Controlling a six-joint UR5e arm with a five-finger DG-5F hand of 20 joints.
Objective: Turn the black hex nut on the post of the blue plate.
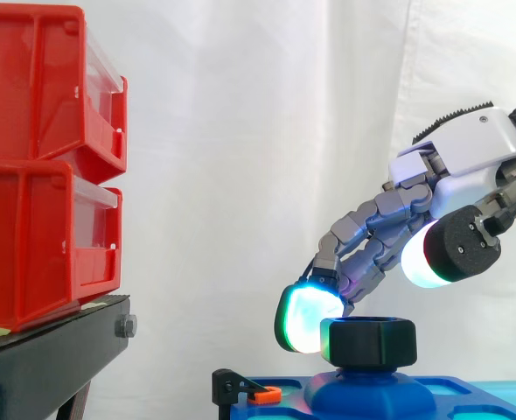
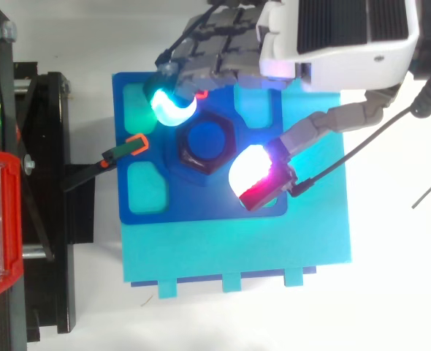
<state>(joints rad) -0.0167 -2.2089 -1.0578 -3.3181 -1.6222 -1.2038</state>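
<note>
The black hex nut point(image 1: 367, 341) sits on the blue post point(image 2: 204, 139) rising from the blue plate point(image 2: 150, 190). My hand point(image 1: 468, 149) comes in from the right and reaches down over it, open. One cyan-green glowing fingertip point(image 1: 306, 319) rests against the nut's left side; in the top view this fingertip point(image 2: 172, 106) lies at the nut's point(image 2: 185, 159) upper-left corner. The thumb's white and red pad point(image 1: 433, 254) hangs above and to the right of the nut, apart from it. The remaining fingers stay stretched behind the leading one.
Two stacked red bins point(image 1: 39, 166) stand on a black stand point(image 1: 48, 359) at the left. A black clamp with an orange tip point(image 2: 120, 150) grips the plate's left edge. The blue plate lies on a lighter cyan base point(image 2: 237, 248).
</note>
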